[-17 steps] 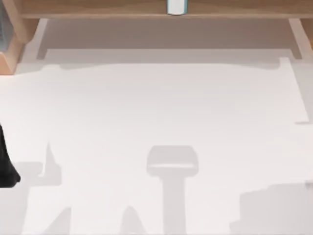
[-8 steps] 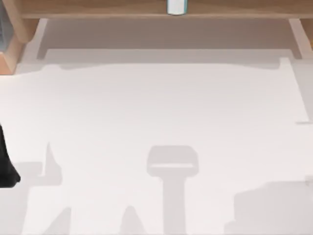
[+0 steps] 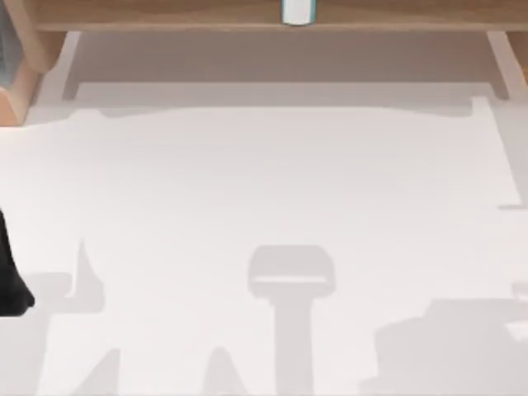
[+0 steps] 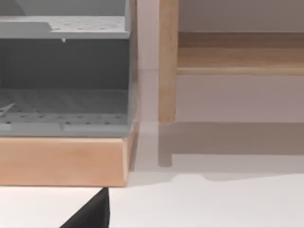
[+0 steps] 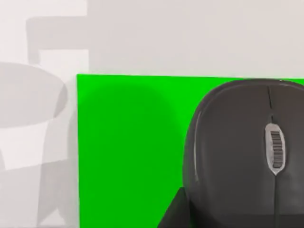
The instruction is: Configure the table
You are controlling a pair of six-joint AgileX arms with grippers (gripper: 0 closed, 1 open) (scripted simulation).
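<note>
Table (image 3: 272, 181), white and bare, spreads below a wooden ledge (image 3: 165, 12); my left arm (image 3: 10, 280) sits at its left edge. The right wrist view shows a dark mouse (image 5: 247, 152) on a green mat (image 5: 128, 152). Neither claw's opening can be told.

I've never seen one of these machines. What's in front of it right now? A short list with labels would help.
surface: white table
back edge: wooden ledge on posts, a small white cup-like thing on it
top view's left corner: grey rack on a wooden base
near right arm: dark computer mouse resting on a green mat
left arm: dark part at top view's left edge
</note>
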